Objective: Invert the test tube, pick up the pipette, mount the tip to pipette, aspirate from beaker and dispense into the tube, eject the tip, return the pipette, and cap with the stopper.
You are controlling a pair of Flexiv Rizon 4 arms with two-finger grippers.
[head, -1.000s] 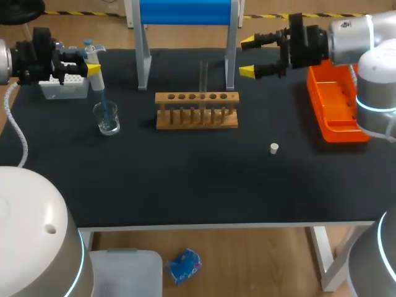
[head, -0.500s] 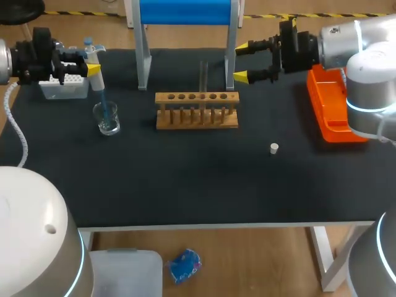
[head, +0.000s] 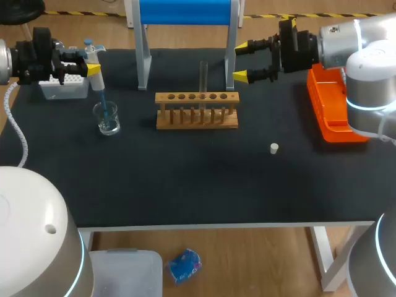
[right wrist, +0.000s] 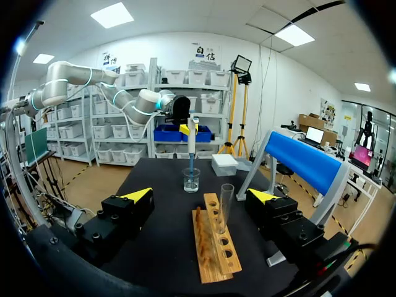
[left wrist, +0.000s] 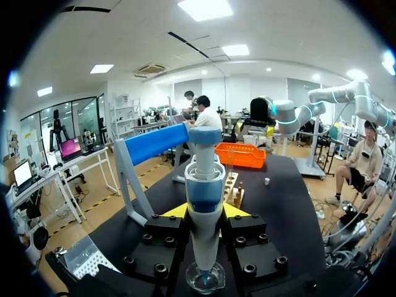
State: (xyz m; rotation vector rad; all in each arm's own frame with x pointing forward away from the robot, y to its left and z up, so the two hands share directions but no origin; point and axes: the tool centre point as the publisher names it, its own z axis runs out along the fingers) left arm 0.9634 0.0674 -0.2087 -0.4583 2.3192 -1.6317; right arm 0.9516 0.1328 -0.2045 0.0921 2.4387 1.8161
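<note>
We are gripping pipette (head: 91, 54) in left gripper (head: 94, 65), tip (head: 104, 105) in beaker (head: 108, 119) | right gripper (head: 244, 60) spread wide, empty, near test tube (head: 203, 77) | risk: finger clipping tube, toppling rack (head: 197, 111).

Your right gripper (head: 242, 60), fingers spread, has an open line to the test tube (head: 203, 74) standing in the rack (head: 197, 111), but the post (head: 231, 59) of the blue-topped frame stands just beside one finger, toward the back. In front of the rack the worktop (head: 185, 179) gives you a wide lane with only the small stopper (head: 274, 148) in it, and the orange tray (head: 331, 114) walls the right edge. At the left rear the beaker (head: 107, 119), tip box (head: 64, 88) and left gripper (head: 91, 67) clamped on the pipette (head: 103, 99) crowd together.
</note>
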